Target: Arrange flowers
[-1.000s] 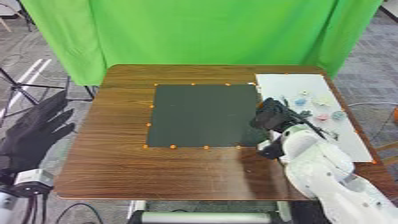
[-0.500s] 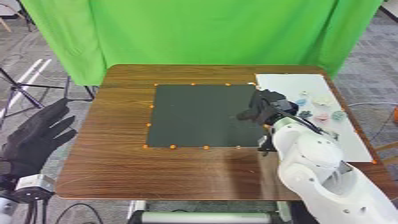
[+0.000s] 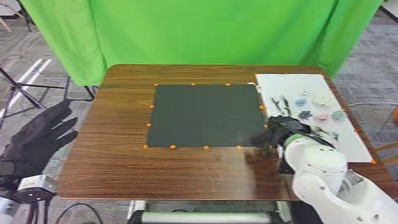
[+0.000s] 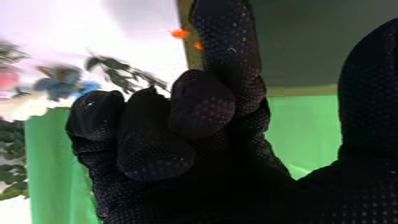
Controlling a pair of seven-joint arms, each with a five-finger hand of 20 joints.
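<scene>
So the loose flowers are all on the white sheet point(image 3: 289, 83), over on the right side of the table: a blue flower point(image 3: 300, 102), a cream flower point(image 3: 321, 100), a pink flower point(image 3: 322, 117) and a teal one point(image 3: 338, 114), with a couple of dark leafy stems point(image 3: 286, 105) by the edge nearest the dark mat point(image 3: 200, 115). Big change in the last half second: the right hand point(image 3: 287, 125) was up over the far part of the mat's right edge, and now it's pulled back toward the robot, down by the near right corner. That leaves those stems out in the open where the hand was covering them. Its thumb stands well apart from the fingers, which are loosely bent apart from one straight one, and I can't spot anything between them. To me that reads as no pick made, and I'd guess the mat is where the arrangement goes, so it's very early days. Next it probably wants to come in low over one stem and pinch it; thin stuff like that could easily slide or get bunched with its neighbor. Left hand point(image 3: 37, 142) is off past the table's point(image 3: 160, 175) left side, fingers spread.
</scene>
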